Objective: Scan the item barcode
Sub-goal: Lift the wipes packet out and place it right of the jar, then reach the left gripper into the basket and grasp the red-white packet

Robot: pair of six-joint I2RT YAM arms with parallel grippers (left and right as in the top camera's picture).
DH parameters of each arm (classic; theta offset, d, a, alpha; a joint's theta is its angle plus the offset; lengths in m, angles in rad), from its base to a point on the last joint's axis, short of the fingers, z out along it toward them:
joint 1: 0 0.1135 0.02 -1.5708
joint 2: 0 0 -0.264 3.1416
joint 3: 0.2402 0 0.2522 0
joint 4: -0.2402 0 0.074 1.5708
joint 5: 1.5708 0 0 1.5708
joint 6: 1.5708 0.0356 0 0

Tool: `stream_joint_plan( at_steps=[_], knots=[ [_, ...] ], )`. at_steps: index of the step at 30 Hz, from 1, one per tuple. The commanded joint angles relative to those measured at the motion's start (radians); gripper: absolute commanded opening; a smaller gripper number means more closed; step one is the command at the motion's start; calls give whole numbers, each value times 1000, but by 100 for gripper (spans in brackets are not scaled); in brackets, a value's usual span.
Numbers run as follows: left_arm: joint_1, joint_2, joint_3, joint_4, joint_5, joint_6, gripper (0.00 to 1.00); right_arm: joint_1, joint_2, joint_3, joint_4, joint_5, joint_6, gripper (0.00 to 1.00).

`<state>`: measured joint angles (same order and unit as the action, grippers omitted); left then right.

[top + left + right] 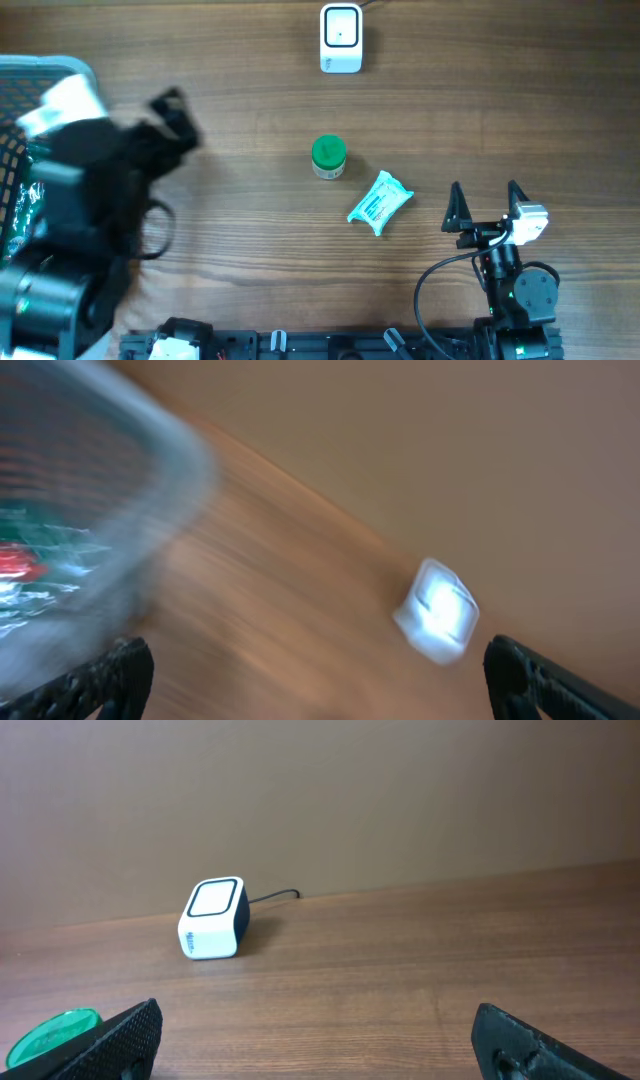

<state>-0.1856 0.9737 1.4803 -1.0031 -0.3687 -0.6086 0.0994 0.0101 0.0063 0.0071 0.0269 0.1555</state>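
Desk (250,260): brown wood-grain top, with the arm bases along the near edge.
Scanner (340,38): white box with a dark-framed window on top. It stands near the middle of the far edge, and a thin cable (278,897) leaves its back.
Jar (328,157): small, with a green lid facing up. It stands about mid-desk, well short of the scanner.
Packet (380,203): teal-and-white wrapper lying flat and askew, just beside the jar on the side toward the near-right corner. A narrow gap seems to separate the two.
Basket (45,70): pale blue-grey mesh at the far-left corner. The left wrist view shows red and green packaging inside, too blurred to name.
Left hand (320,685): fingers spread wide at the bottom corners of its own view, with nothing between them. It is over the desk beside the basket. The view is heavily motion-blurred.
Right hand (486,200): fingers fully apart and empty, well above the right side of the desk, about midway deep, pointing toward the far edge.
Task item: jar and packet both rest on the desk, gripped by neither hand. Which one is to be scanned cannot be told.
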Motion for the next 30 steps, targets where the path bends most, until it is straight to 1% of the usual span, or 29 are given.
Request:
stream_joint_plan(
  at_steps=[1,3,4,6,8,9,10,11,12,13,14,15,16,17,18,20,23,26,28,30],
  knots=[
    [335,-23,6,-45,-31,-175,100,2,-3,-1,2,-4,3,100],
    [585,34,6,-119,84,-289,100,2,-3,-1,2,-4,3,100],
    [668,69,5,-135,143,-298,100,2,-3,-1,2,-4,3,100],
    [835,197,5,-158,276,-297,100,2,-3,-1,2,-4,3,100],
    [939,355,5,-175,365,-297,99,2,-3,-1,2,-4,3,100],
    [966,428,5,-182,393,-296,88,2,-3,-1,2,-4,3,100],
    [978,488,5,-192,404,-293,63,2,-3,-1,2,-4,3,100],
    [980,547,5,-218,407,-293,55,2,-3,-1,2,-4,3,100],
    [979,638,5,-278,388,-282,55,2,-3,-1,2,-4,3,100],
    [980,683,5,-311,364,-283,58,2,-3,-1,2,-4,3,100],
    [980,727,5,-340,331,-299,64,2,-3,-1,2,-4,3,100],
    [980,763,5,-371,284,-339,65,2,-3,-1,2,-4,3,100],
    [980,796,5,-410,208,-405,70,2,-2,-1,2,-4,3,100],
    [980,807,4,-427,159,-442,86,2,-2,-1,2,-4,3,100],
    [980,809,-3,-429,131,-456,91,2,-2,-1,2,-4,3,100],
    [979,809,-16,-429,81,-494,91,2,-1,-1,2,-4,3,100],
    [973,809,-71,-418,-16,-584,91,2,-1,-1,2,-4,4,100],
    [972,809,-160,-329,-53,-589,91,2,-1,-1,2,-4,3,100],
    [972,809,-223,-263,-82,-587,89,2,-1,-1,2,-4,3,100],
    [972,809,-261,-199,-83,-536,86,2,-1,-1,2,-4,3,100]
  ],
)
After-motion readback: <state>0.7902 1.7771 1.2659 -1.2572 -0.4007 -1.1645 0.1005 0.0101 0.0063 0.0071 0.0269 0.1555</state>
